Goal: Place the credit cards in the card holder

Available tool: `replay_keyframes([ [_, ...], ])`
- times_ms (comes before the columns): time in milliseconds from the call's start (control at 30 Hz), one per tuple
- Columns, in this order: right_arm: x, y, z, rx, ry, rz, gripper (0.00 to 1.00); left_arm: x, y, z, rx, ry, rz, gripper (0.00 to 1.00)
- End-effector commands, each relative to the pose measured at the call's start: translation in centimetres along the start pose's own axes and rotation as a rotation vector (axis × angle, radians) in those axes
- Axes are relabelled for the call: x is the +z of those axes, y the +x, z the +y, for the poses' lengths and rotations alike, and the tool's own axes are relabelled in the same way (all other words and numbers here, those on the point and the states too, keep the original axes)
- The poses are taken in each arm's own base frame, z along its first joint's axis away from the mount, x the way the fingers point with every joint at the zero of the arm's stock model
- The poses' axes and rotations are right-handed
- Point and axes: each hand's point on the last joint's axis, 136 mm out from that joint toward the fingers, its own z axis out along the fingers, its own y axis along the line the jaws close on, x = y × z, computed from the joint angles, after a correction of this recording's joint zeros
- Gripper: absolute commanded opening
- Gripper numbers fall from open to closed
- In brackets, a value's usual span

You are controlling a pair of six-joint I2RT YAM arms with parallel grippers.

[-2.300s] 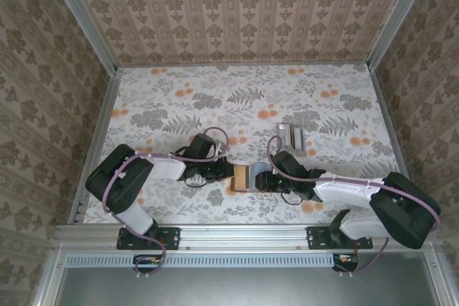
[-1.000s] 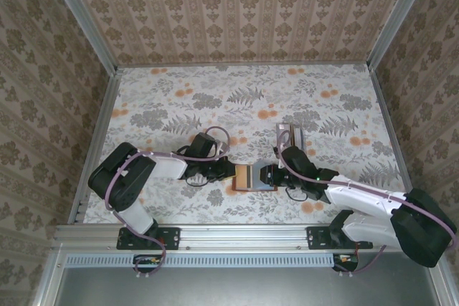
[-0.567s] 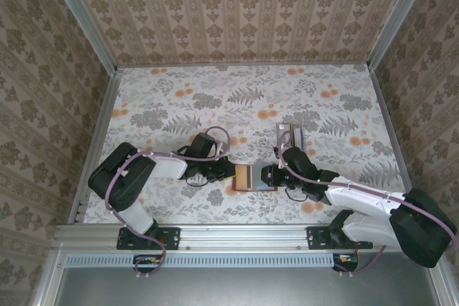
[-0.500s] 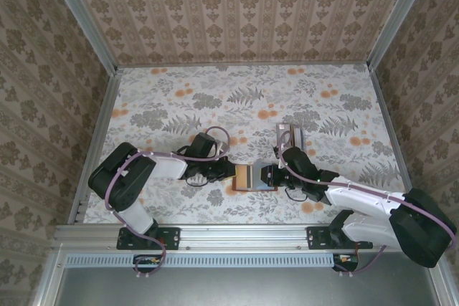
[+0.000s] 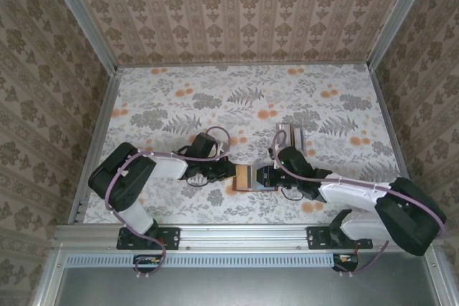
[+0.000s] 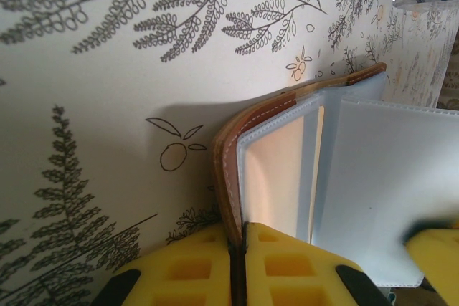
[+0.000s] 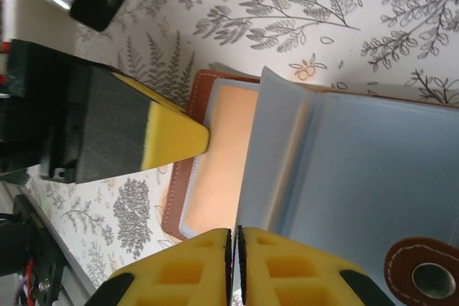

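Lying open on the flower-printed table (image 5: 215,98), close to its near edge and between the two arms: the card holder (image 5: 247,177), reddish-brown cover down, tan pocket and pale plastic leaves up. Pinched at its left edge by the left pincer (image 5: 231,172), reaching in from the left.

From the left wrist: yellow fingers (image 6: 193,270) pressed together on the stitched brown rim of the card holder (image 6: 280,148). Rim standing upright in the narrow slot between them, cover curling up off the table at that spot.

Met from the opposite side by the right pincer (image 5: 264,175), low over the holder's right half.

From the right wrist: right pincer (image 7: 233,259) drawn nearly together, only a hairline between the yellow pads. Running straight into that line, the edge of a bluish transparent leaf, gripped by the look of it and raised off the tan pocket of the card holder (image 7: 219,163). Just across that pocket, a yellow-tipped finger (image 7: 168,142) of the left pincer touching the brown border. At the lower right of the same view, a brown tab with a round snap (image 7: 430,275).

Resting apart from both pincers, on the table just beyond the right arm's wrist: the credit cards (image 5: 290,135), a small pale stack.
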Motion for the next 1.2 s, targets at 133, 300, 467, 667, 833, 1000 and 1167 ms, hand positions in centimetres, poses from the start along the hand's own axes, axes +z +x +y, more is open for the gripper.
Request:
replay_keyframes([
  [133, 1.5, -0.7, 2.1, 0.008, -0.109, 0.015, 0.25, 0.3, 0.2, 0.7, -0.025, -0.031, 0.002, 0.12],
  [300, 1.8, -0.8, 2.2, 0.007, -0.111, 0.021, 0.38, 0.2, 0.2, 0.6, -0.021, -0.027, 0.000, 0.13],
  [467, 1.6, -1.1, 2.8, 0.008, -0.139, 0.009, 0.45, -0.1, -0.2, 0.4, -0.026, -0.005, -0.033, 0.14],
  [667, 1.6, -1.3, 2.9, 0.011, -0.139, 0.000, 0.51, -0.9, -0.8, -0.1, -0.020, 0.009, -0.066, 0.19],
  [833, 1.7, -1.2, 2.6, 0.014, -0.130, 0.002, 0.52, -0.7, -0.8, -0.2, -0.022, 0.021, -0.057, 0.20],
  [1000, 1.5, -1.4, 2.7, 0.016, -0.132, -0.006, 0.61, -0.7, -0.8, -0.2, -0.027, 0.025, -0.057, 0.21],
  [1167, 1.1, -1.6, 2.6, 0.027, -0.124, -0.026, 0.63, -0.8, -0.9, -0.6, -0.023, 0.034, -0.059, 0.21],
])
